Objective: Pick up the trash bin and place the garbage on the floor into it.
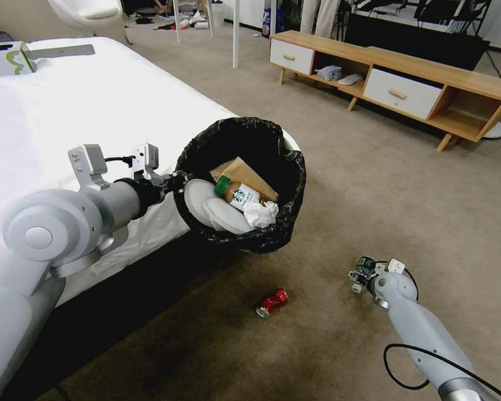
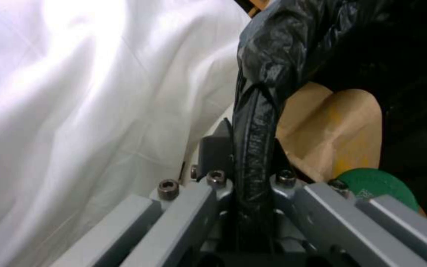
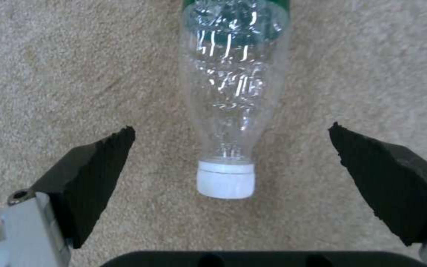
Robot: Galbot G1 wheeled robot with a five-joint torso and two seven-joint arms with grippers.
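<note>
Right tool (image 3: 231,163) is spread wide open, hovering low over the carpet in the lower right of the head frame, and its wrist camera has a clear plastic bottle (image 3: 233,92) lying on the floor (image 3: 50,74) dead centre between the two black pads (image 3: 95,174), white cap end pointing toward the tool. Nothing is touching it yet, so I'd say the step in hand is the grab. To do it well, I'd come straight down and pinch the fat part of the body rather than the neck or cap, since thin clear plastic like that probably squashes and skids out if you squeeze near the taper. Close slowly and keep the pads level with the carpet so it doesn't roll. Moving outward, a crushed red can (image 1: 273,302) sits on the floor at lower centre of the head frame, left of that tool and apart from it, so there's more still to pick. Over in the centre left, the left tool (image 1: 175,182) is clenched on the bag-covered rim of the trash bin (image 1: 245,184), holding it up off the floor beside the white bed (image 1: 67,111), tilted open toward the camera, already carrying a brown paper bag (image 1: 245,174), a coffee bottle and a crumpled tissue.
</note>
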